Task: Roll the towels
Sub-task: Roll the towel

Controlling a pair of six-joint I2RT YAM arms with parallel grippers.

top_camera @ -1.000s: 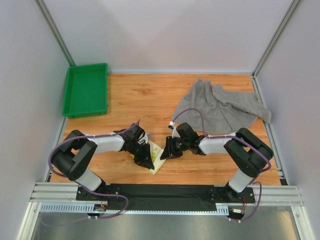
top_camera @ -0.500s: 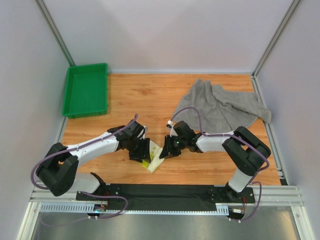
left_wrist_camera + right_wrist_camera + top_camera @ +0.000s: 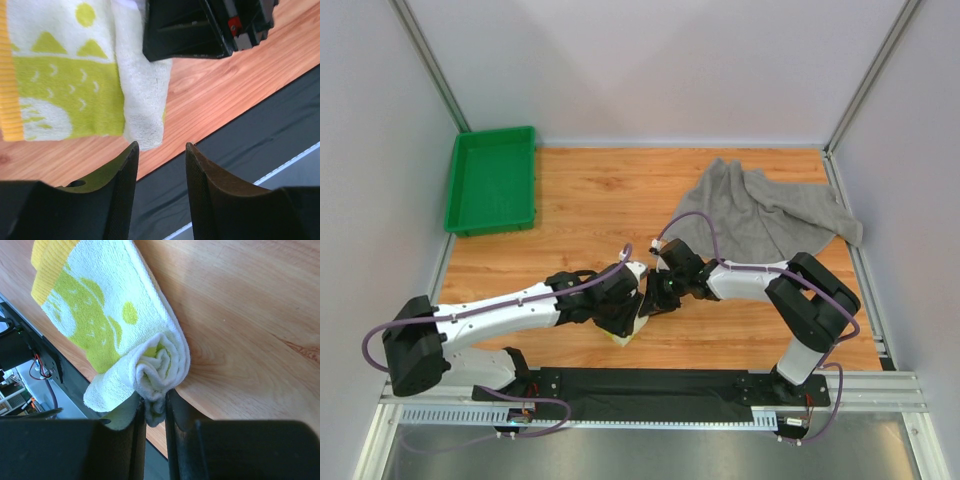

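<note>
The small white-yellow towel (image 3: 100,305) with its green-yellow print lies on the wooden table near the front edge, one long side rolled up. My right gripper (image 3: 155,401) is shut on the end of that roll. In the top view the small towel (image 3: 621,336) is mostly hidden under both grippers. My left gripper (image 3: 161,150) is open with nothing between its fingers, just off the towel's rolled edge (image 3: 145,100) and short of the table's front edge. From above, the left gripper (image 3: 625,316) is close beside the right gripper (image 3: 655,300). The large grey towel (image 3: 760,212) lies crumpled at the back right.
A green tray (image 3: 492,180) stands at the back left corner. A black strip (image 3: 650,385) runs along the near edge by the arm bases. Metal frame posts and white walls close in the sides and back.
My left arm has stretched right, and its gripper has let go of the small towel and opened. The right gripper has closed tighter on the roll's end.
</note>
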